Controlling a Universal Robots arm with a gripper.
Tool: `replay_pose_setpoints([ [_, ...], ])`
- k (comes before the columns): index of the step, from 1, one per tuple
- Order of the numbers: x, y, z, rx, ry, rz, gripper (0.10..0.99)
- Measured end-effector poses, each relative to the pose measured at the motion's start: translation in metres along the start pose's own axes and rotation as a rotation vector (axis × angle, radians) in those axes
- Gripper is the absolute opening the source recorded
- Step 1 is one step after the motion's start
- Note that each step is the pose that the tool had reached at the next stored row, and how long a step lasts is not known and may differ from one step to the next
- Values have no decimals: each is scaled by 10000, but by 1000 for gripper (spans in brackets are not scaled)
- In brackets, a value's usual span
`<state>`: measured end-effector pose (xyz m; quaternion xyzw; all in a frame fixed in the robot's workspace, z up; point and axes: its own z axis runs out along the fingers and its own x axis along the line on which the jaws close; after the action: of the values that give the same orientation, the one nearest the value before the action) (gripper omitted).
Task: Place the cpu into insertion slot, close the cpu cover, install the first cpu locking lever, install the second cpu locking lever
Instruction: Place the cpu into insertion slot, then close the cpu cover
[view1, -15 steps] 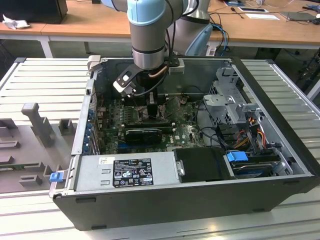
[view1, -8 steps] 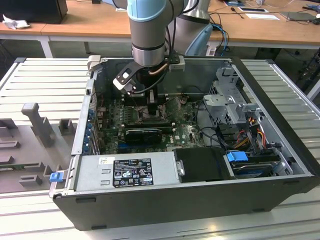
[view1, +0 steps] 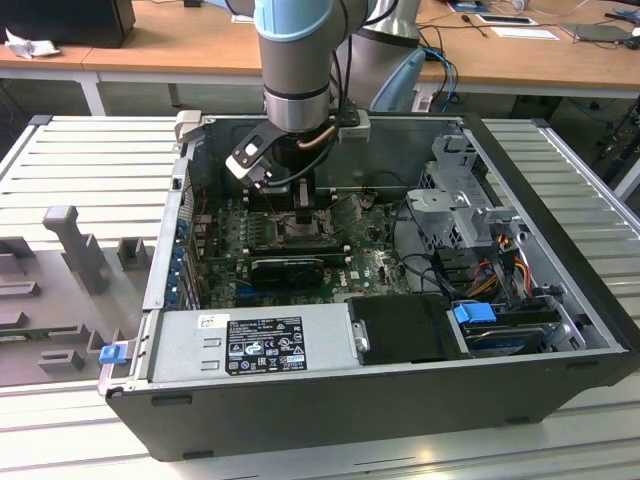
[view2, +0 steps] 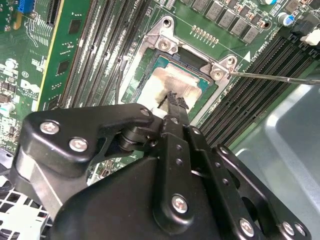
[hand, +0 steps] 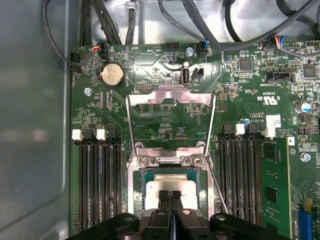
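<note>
We see the black claw (hand: 170, 196) with its two fingers pressed together on nothing, tips over the cpu (hand: 191, 189). The arm (view1: 295, 60) drops straight down into the open computer case (view1: 560, 330). The cpu, a flat pale metal square, lies face up in the insertion slot (hand: 133, 192), its edges parallel to the silvery rim. The cpu cover (hand: 170, 94), a thin shiny frame, is swung open on its hinge.
</note>
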<state>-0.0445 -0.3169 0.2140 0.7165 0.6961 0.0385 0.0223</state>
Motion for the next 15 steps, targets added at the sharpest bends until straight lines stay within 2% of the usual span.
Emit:
replay_pose_setpoints([
  [8, 1, 2, -23, -1, 1, 0, 102],
  [15, -8, 51, -20, 1, -2, 3, 102],
])
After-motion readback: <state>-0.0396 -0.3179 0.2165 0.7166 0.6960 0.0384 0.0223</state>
